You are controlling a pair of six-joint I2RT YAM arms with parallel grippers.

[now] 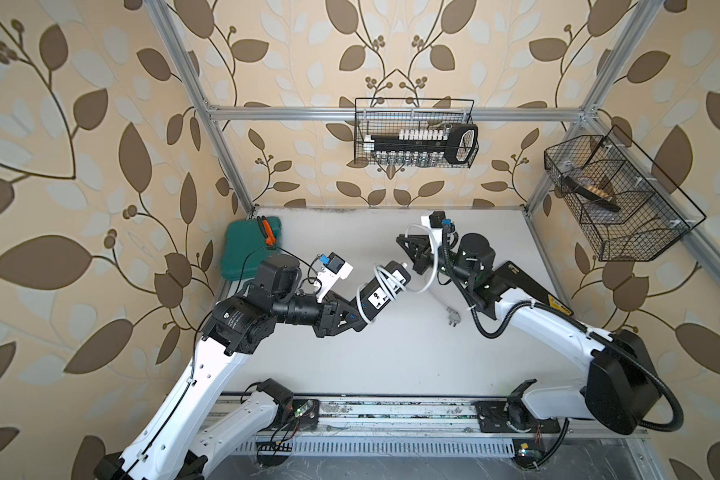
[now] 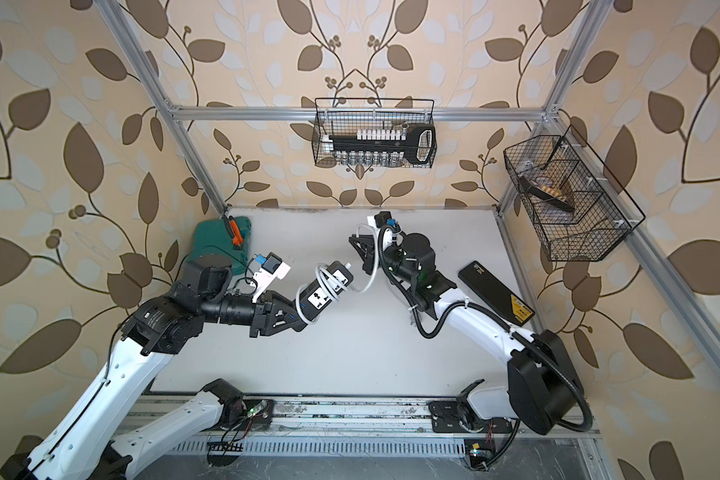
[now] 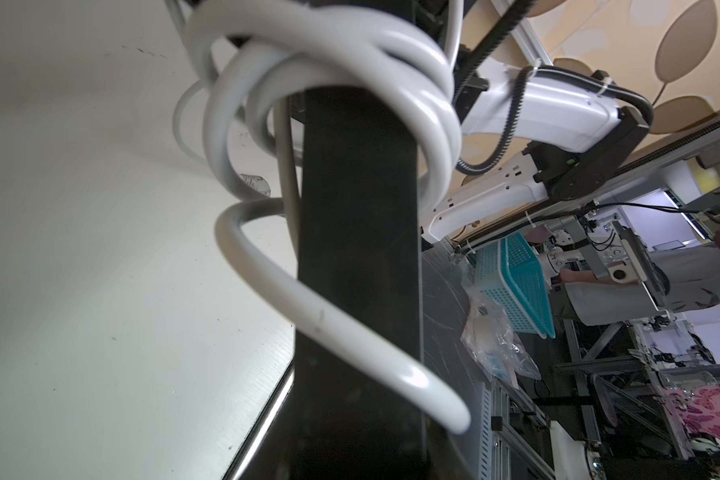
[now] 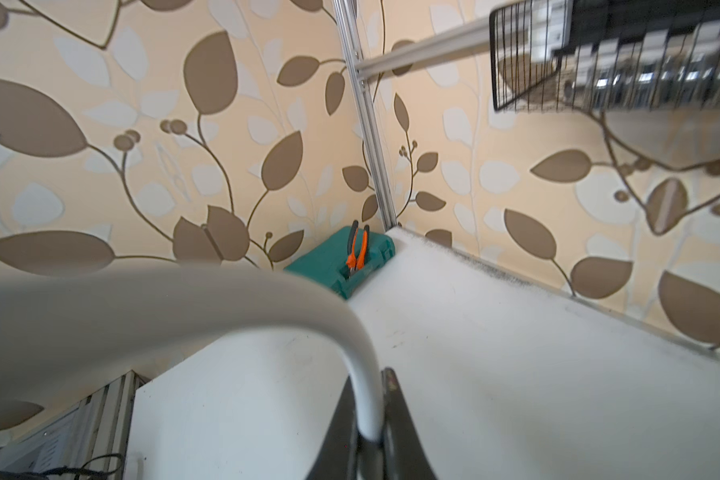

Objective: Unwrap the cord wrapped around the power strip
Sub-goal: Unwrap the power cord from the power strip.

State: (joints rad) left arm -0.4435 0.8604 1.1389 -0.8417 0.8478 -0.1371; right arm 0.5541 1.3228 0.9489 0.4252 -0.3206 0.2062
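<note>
Cord (image 4: pixel 225 303) pinched in right tool (image 4: pixel 371 390); pliers (image 4: pixel 358 253) atop green case (image 4: pixel 329 272).

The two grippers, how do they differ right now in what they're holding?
The left gripper is shut on one end of the black power strip; the right gripper is shut on the white cord. The left gripper sits nearer the table's front, the right gripper nearer its back. Both are closed on something.

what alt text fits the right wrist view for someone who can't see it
The right gripper pinches the grey-white cord, which arches away, large and blurred, close to the camera. Beyond lie a white table, a green case with orange-handled pliers in the corner, leaf-patterned wallpaper and a wire basket.
</note>
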